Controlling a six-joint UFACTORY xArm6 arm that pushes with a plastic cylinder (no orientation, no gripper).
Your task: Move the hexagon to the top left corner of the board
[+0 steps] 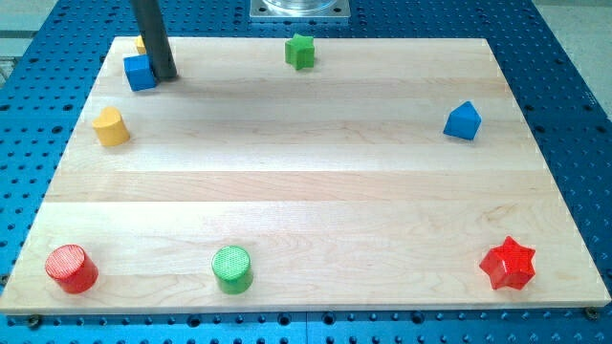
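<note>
My dark rod comes down at the board's top left, and my tip (164, 76) rests on the board just right of a blue cube (140, 73), touching or almost touching it. A small yellow block (141, 43) peeks out behind the rod, close to the top left corner. It is mostly hidden and its shape cannot be made out. Another yellow block (111, 126), heart-like in shape, sits below the blue cube near the left edge.
A green star (299, 51) sits at the top middle and a blue angular block (463, 121) at the right. Along the bottom are a red cylinder (72, 268), a green cylinder (231, 268) and a red star (508, 264). The wooden board (316, 191) lies on a blue perforated table.
</note>
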